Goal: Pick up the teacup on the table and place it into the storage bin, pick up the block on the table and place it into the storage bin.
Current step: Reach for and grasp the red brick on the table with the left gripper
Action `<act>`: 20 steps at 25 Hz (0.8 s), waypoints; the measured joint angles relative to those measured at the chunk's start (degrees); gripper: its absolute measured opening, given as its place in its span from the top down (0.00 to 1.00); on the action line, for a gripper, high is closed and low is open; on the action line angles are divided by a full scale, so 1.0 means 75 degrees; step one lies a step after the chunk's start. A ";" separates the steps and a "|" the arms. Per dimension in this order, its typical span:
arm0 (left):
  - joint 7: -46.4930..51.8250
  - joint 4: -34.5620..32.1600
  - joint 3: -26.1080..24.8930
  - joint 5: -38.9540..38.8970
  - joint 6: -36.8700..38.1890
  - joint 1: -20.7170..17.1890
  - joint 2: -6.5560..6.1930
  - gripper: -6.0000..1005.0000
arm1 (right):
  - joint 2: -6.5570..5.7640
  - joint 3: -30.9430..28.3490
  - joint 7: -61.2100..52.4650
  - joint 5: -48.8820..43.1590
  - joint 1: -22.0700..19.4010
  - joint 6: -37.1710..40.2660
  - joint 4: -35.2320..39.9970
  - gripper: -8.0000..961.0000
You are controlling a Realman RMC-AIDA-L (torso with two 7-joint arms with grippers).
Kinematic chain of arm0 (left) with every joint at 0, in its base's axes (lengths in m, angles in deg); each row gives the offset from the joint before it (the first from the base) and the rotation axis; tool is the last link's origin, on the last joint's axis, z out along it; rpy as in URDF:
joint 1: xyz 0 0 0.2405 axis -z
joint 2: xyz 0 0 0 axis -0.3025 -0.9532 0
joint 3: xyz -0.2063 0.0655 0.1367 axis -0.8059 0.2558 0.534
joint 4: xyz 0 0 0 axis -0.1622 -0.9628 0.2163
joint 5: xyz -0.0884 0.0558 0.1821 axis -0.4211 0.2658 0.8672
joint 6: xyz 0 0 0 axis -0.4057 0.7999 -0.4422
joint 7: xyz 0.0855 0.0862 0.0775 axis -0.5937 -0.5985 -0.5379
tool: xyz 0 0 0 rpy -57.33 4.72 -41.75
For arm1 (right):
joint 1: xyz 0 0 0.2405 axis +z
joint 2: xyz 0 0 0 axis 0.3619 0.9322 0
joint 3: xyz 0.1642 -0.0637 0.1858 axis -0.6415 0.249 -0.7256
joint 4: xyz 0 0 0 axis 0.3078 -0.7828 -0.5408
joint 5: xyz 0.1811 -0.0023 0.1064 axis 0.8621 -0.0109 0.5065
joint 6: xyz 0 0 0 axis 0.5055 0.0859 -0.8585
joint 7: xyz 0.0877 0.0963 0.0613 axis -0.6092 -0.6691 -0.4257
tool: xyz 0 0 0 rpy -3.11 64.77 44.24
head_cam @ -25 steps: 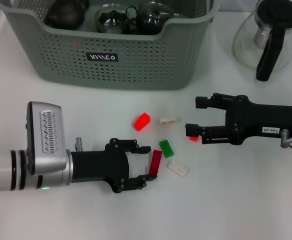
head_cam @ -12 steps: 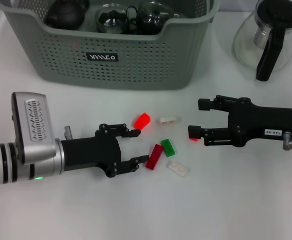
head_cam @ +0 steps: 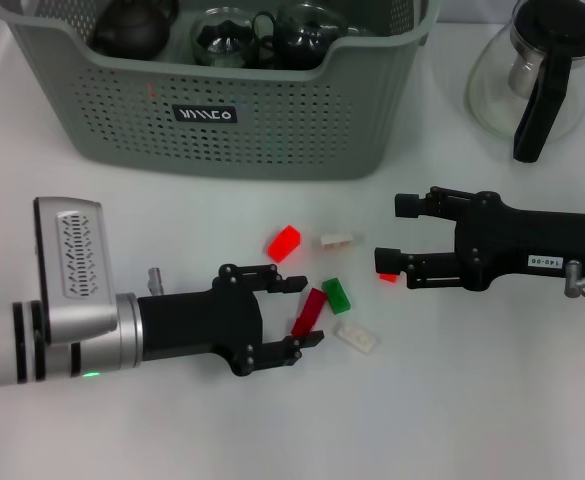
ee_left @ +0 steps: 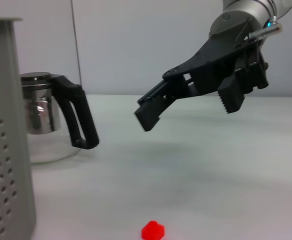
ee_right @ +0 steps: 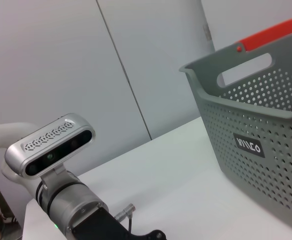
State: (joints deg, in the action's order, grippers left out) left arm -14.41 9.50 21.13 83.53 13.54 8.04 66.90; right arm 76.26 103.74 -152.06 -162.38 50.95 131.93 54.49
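The grey-green storage bin (head_cam: 272, 110) stands at the back, and a glass teacup (head_cam: 224, 38) sits inside it among dark teapots. Several small blocks lie scattered in front of the bin. My left gripper (head_cam: 309, 312) is low over the table and open, its fingers straddling a dark red block (head_cam: 310, 310). A green block (head_cam: 335, 296) lies just beyond. My right gripper (head_cam: 392, 235) hovers open to the right, its near finger above a small red block (head_cam: 388, 277). The left wrist view shows that right gripper (ee_left: 188, 112) open above the small red block (ee_left: 152, 230).
A bright red block (head_cam: 284, 242), a white block (head_cam: 338, 240) and a clear block (head_cam: 356, 339) lie near the grippers. A glass teapot (head_cam: 537, 75) with a black handle stands at the back right. The bin (ee_right: 265, 125) fills one side of the right wrist view.
My left gripper drew back to the left, then came forward again, and its open fingers now flank the dark red block, which has shifted slightly. The right gripper has hardly moved.
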 joint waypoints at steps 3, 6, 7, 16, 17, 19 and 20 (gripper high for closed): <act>-0.0125 0.0161 0.0007 0.0003 -0.0083 0.0068 0.0000 0.39 | 0.0005 0.0000 0.0000 -0.0012 0.0020 0.0001 0.0000 0.01; -0.0417 0.0303 -0.0013 -0.0001 -0.0133 0.0079 0.0000 0.39 | 0.0005 0.0000 0.0000 -0.0003 0.0018 0.0015 0.0000 0.01; -0.0501 0.0344 -0.0027 -0.0002 -0.0154 0.0079 0.0001 0.39 | 0.0003 0.0000 0.0000 -0.0001 0.0014 0.0015 0.0000 0.01; -0.0784 0.0611 -0.0007 -0.0002 -0.0743 0.0161 0.0013 0.39 | 0.0009 0.0000 0.0000 0.0001 0.0019 0.0022 0.0000 0.01; -0.0784 0.0618 -0.0005 -0.0002 -0.0790 0.0164 0.0013 0.39 | 0.0009 0.0000 0.0000 0.0002 0.0020 0.0023 0.0000 0.01; -0.0786 0.0618 -0.0035 -0.0002 -0.0822 0.0165 0.0012 0.39 | 0.0007 0.0000 0.0000 0.0005 0.0020 0.0024 0.0000 0.01; -0.0786 0.0612 -0.0052 -0.0002 -0.0825 0.0165 0.0011 0.39 | 0.0007 0.0000 0.0000 0.0006 0.0020 0.0024 0.0000 0.01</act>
State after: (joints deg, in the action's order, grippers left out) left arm -20.31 14.09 20.74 83.52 7.35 9.28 66.98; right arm 76.31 103.74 -152.06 -162.33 51.09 132.11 54.49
